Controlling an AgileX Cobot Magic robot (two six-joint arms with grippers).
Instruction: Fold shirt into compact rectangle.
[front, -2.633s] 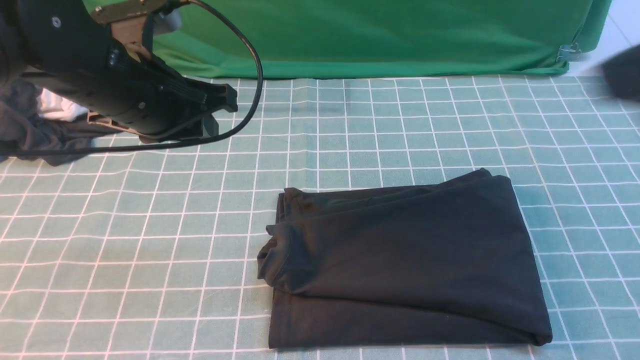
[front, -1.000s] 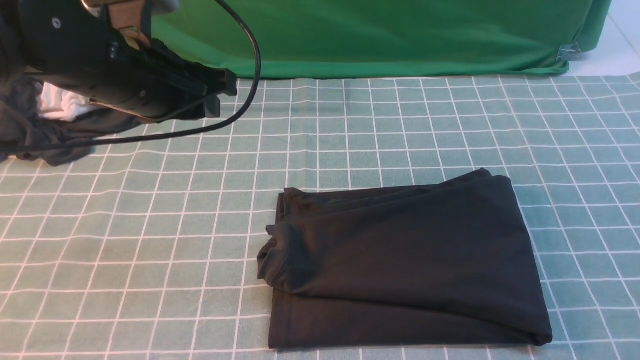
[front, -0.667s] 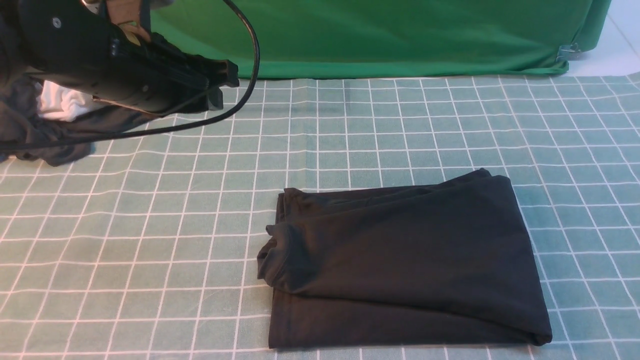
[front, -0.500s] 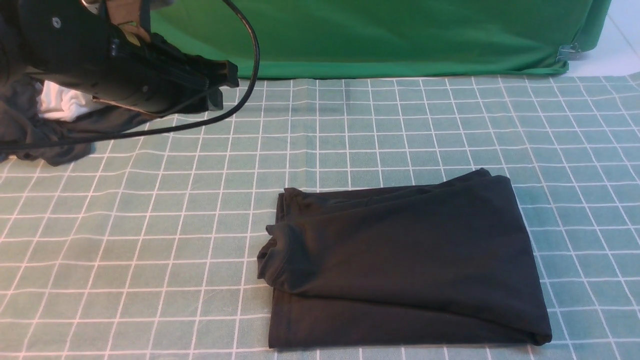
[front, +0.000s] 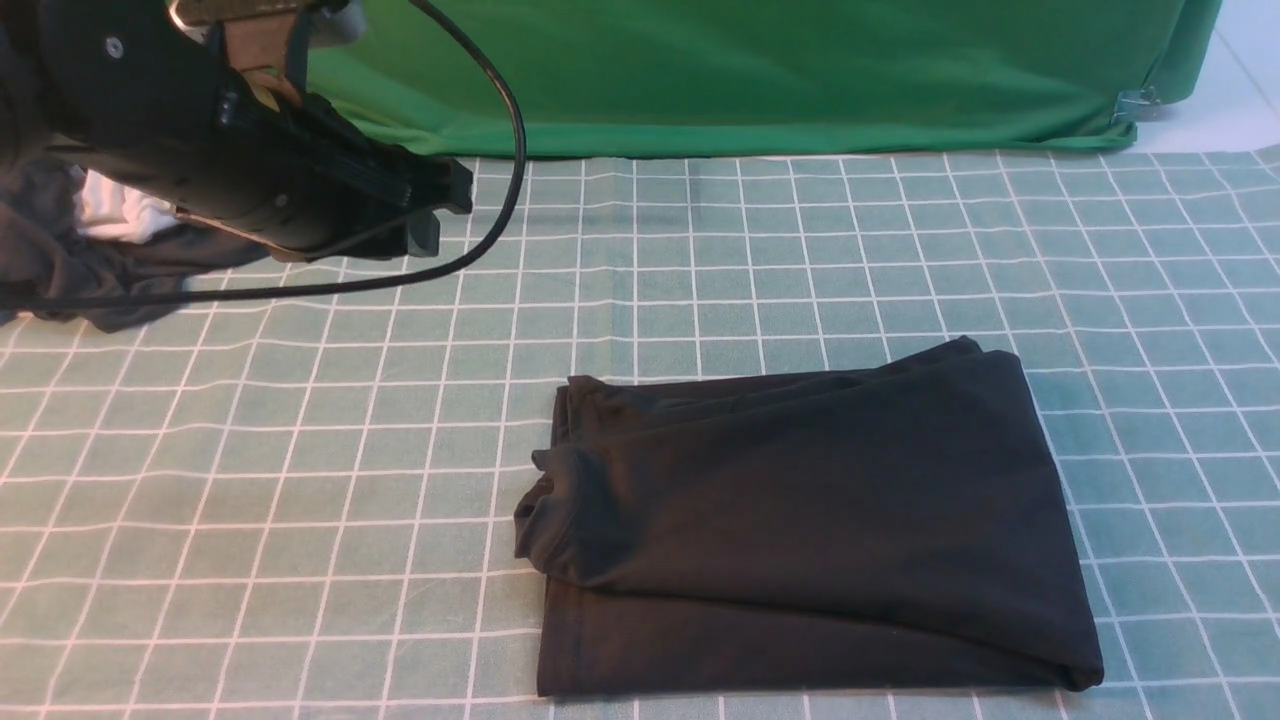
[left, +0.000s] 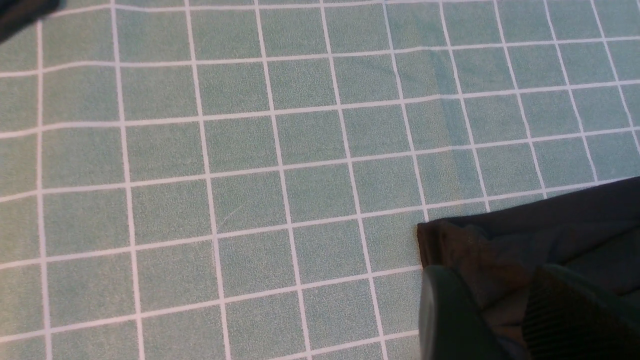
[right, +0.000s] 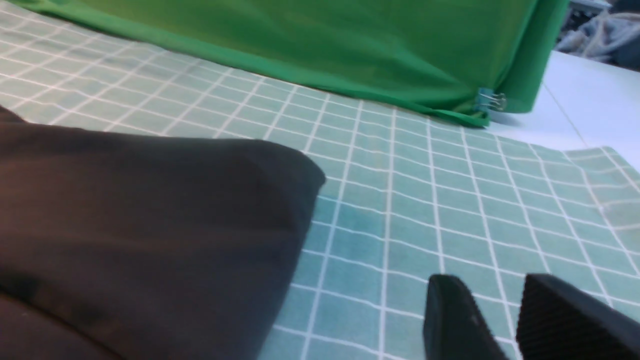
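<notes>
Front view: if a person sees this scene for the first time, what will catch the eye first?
First comes the black shirt, folded to a rough rectangle, lying near the front of the green checked tablecloth, right of centre. Next is the left gripper on its bulky black arm, raised over the far left corner with nothing between its fingers. Behind it lies a crumpled dark garment with a white cloth.

Left gripper (left: 505, 300) fingertips slightly parted and empty, folded black shirt (left: 540, 235) corner beyond them, green checked cloth (left: 250, 150) spreading all around
</notes>
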